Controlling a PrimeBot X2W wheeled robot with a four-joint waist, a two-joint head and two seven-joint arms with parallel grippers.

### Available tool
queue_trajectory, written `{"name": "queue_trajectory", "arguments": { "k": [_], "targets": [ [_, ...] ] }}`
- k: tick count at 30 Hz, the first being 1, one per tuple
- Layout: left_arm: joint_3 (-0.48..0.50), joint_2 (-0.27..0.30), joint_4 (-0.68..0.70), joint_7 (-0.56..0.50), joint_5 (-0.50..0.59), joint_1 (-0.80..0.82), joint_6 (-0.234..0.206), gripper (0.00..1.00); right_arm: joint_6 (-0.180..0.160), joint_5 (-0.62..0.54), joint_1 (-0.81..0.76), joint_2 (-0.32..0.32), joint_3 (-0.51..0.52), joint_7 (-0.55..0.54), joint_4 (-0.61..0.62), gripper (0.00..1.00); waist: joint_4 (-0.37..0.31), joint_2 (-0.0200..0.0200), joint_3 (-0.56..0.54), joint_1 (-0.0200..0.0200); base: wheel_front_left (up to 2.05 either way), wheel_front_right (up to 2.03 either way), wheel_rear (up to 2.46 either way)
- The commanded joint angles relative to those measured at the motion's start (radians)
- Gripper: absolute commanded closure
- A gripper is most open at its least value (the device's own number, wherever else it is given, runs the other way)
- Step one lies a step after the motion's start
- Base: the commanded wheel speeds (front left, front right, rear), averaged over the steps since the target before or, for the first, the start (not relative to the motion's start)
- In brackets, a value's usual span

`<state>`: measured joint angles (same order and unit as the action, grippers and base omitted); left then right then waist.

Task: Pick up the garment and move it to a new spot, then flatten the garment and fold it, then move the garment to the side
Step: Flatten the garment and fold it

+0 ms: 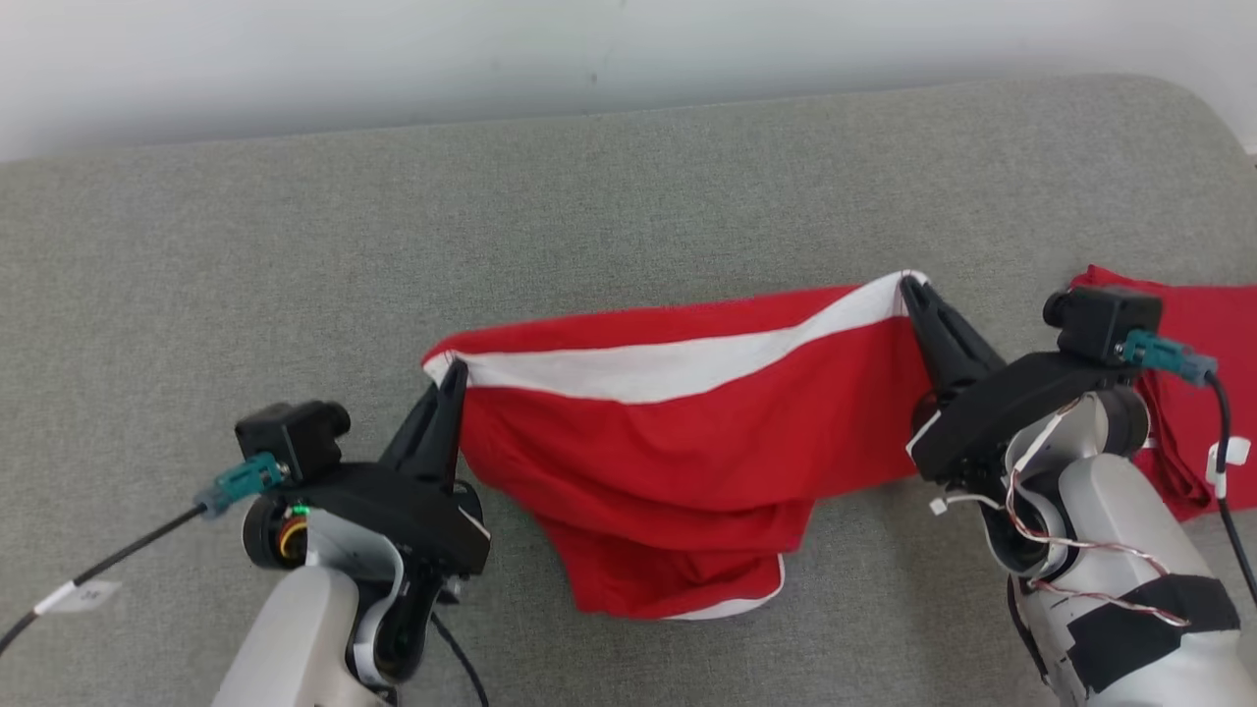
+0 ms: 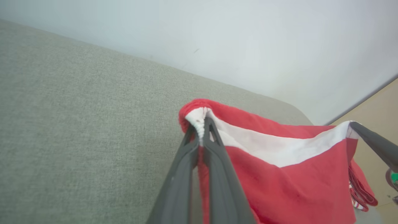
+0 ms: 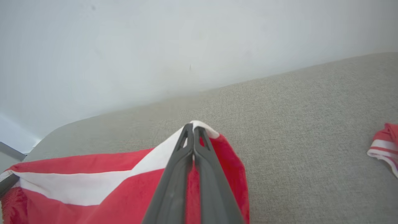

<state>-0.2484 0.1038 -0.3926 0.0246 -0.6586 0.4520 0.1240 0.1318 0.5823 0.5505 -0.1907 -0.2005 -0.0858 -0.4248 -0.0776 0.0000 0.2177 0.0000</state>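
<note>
On my left I have the left gripper (image 1: 456, 367), its two long dark fingers pressed together on the left end of the white waistband; the left wrist view (image 2: 202, 123) shows the band bunched between the tips. A black cable runs off from that wrist with a small white paper tag (image 1: 84, 593) on it, and its print is too small for me to read.

The red cotton garment with the white waistband (image 1: 678, 442) hangs stretched between both grippers near the middle of the grey woven padded surface (image 1: 295, 245), its red body sagging toward me in loose folds. I cannot tell whether the lowest fold rests on the fabric.

There is wide bare grey surface to the left of the garment and beyond it, up to the far edge, which meets the plain white wall (image 1: 393, 59). That edge curves into a rounded corner at the upper right.

The right gripper (image 1: 909, 285) is clamped on the band's right end, fingers together (image 3: 193, 128). Past it, by the right edge, lies a second red cloth with white stripes (image 1: 1213, 324), apart from the held garment.
</note>
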Motion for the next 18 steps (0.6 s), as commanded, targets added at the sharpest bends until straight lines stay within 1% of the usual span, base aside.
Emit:
{"name": "queue_trajectory", "arguments": {
  "k": [1,5,9,10,12,14,16,18],
  "targets": [
    [0.001,0.005,0.008,0.001,-0.003,0.014,0.005,1.0,-0.003,0.004,0.012,-0.005,-0.001,0.009,0.008,1.0,0.0,0.0,0.001,0.0,0.0,0.0,0.0],
    [-0.007,0.016,0.03,-0.016,-0.024,0.071,0.007,1.0,-0.003,0.016,0.063,-0.008,-0.019,-0.004,0.019,1.0,-0.006,0.0,0.017,0.0,0.0,0.0,0.0],
    [0.007,0.037,0.047,-0.047,-0.06,0.174,0.009,1.0,-0.003,0.055,0.168,0.0,-0.036,-0.037,0.036,1.0,-0.024,0.0,0.071,0.0,0.0,0.0,0.0],
    [0.014,0.037,0.049,-0.061,-0.078,0.209,0.009,1.0,-0.003,0.067,0.205,0.0,-0.036,-0.049,0.035,1.0,-0.029,0.0,0.095,0.0,0.0,0.0,0.0],
    [0.011,0.063,0.041,-0.089,-0.078,0.293,0.009,1.0,-0.003,0.098,0.285,0.01,-0.034,-0.068,0.024,1.0,-0.039,0.0,0.144,0.0,0.0,0.0,0.0],
    [0.027,0.072,0.041,-0.108,-0.102,0.388,0.006,1.0,-0.003,0.099,0.38,0.003,-0.039,-0.085,0.003,1.0,-0.052,0.0,0.203,0.0,0.0,0.0,0.0],
    [0.051,0.074,0.041,-0.113,-0.124,0.489,0.005,1.0,-0.003,0.116,0.48,0.007,-0.023,-0.083,-0.022,1.0,-0.06,0.0,0.263,0.0,0.0,0.0,0.0],
    [0.077,0.079,0.041,-0.113,-0.133,0.593,0.0,1.0,-0.003,0.1,0.59,-0.001,-0.01,-0.066,-0.049,1.0,-0.066,0.0,0.321,0.0,0.0,0.0,0.0]
  ]
}}
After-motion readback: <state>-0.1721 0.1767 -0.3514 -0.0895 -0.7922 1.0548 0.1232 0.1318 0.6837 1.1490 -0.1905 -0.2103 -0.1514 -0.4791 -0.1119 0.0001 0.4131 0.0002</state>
